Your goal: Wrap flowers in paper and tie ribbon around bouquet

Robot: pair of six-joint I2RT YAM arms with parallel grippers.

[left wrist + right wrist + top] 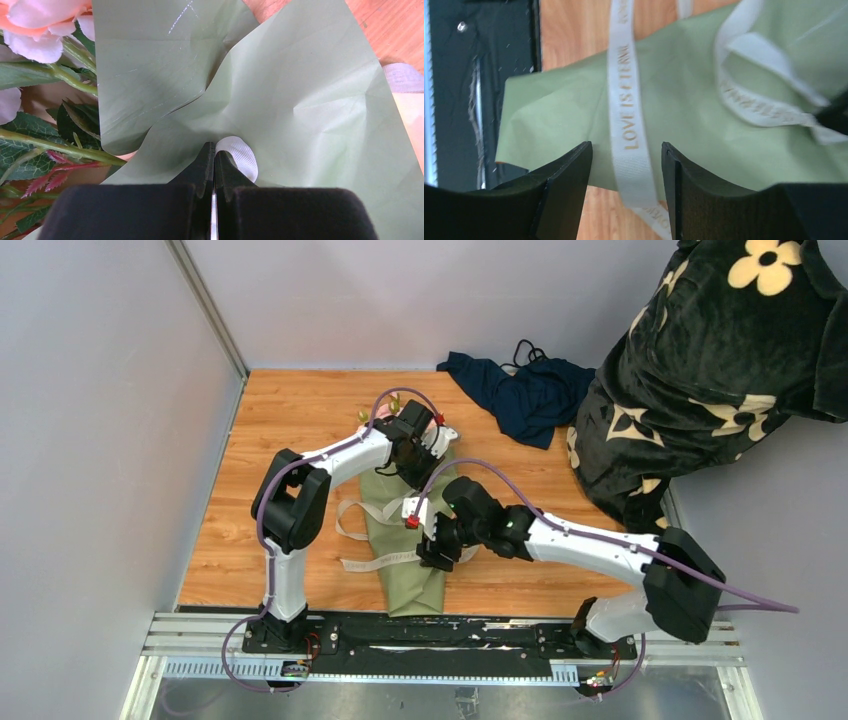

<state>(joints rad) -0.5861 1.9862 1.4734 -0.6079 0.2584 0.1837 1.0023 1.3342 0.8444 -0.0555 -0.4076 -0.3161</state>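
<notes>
- The ribbon [626, 125] carries gold printed capitals. On the strip seen by the right wrist camera, "LOVE IS" reads plainly. The letters that follow look like "ETERN" and then blur out.
- A second loop of the ribbon at 2 o'clock in that view also bears lettering, too smeared to read.
- The black fabric [720, 370] at 2 o'clock of the table [290, 420] shows cream flower shapes, with no words I can make out.
- The left arm rises from its base, elbows, and reaches toward 1 o'clock. Its wrist is tipped down over the wide end of the bouquet [410, 590].
- The left fingers [202, 167] are pressed tight together, tips against the sage-green paper [310, 100]. A small curl of ribbon sits just at their 3 o'clock side. I cannot tell whether they pinch anything.
- The right arm stretches low from its base toward 10 o'clock, wrist over the narrow half of the cone.
- The right fingers [569, 175] stand wide apart, one on either side of the lettered strip, with a gap on both sides.
- The bouquet lies mid-table, narrow end toward 6 o'clock and wide end toward 12.
- The flowers [35, 25] show pink at the wide end, with green stems and leaves spilling from the paper.
- Ribbon ends trail onto the wood toward 9 o'clock of the cone.
</notes>
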